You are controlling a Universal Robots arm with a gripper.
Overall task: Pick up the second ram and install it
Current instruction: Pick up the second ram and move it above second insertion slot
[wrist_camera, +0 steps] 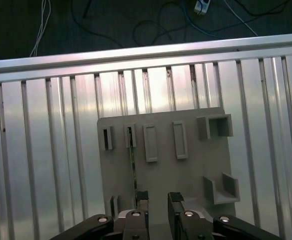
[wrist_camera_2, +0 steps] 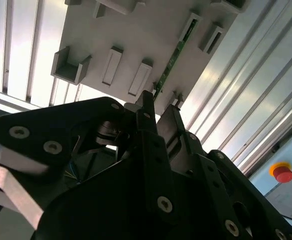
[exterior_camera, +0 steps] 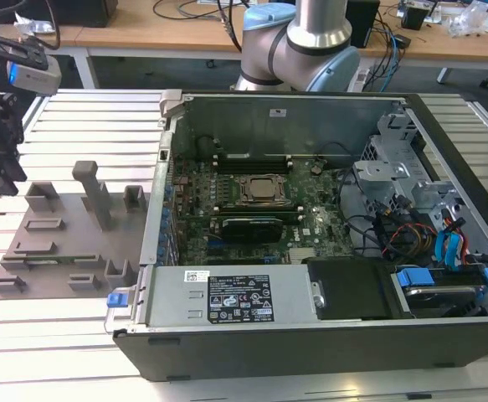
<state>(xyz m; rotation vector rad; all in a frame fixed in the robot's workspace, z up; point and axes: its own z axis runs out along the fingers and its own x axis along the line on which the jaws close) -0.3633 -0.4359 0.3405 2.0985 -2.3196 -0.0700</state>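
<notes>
In the first wrist view the claw [wrist_camera: 157, 199] hangs with its fingers apart and empty just above the grey fixture plate [wrist_camera: 196, 165]. On that plate the second ram [wrist_camera: 133, 167] shows as a thin green strip, roughly in line with one finger. The exterior view adds the open computer case [exterior_camera: 310, 352] on the slatted table [exterior_camera: 84, 109], with a printed label [exterior_camera: 239, 298] on a grey panel.

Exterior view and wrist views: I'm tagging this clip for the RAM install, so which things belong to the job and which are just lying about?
Job:
- gripper, open, near the second ram
- grey fixture plate holding that stick
- motherboard inside the open computer case

Lying about:
- red button
- blue drive cables
- wooden desk
</notes>
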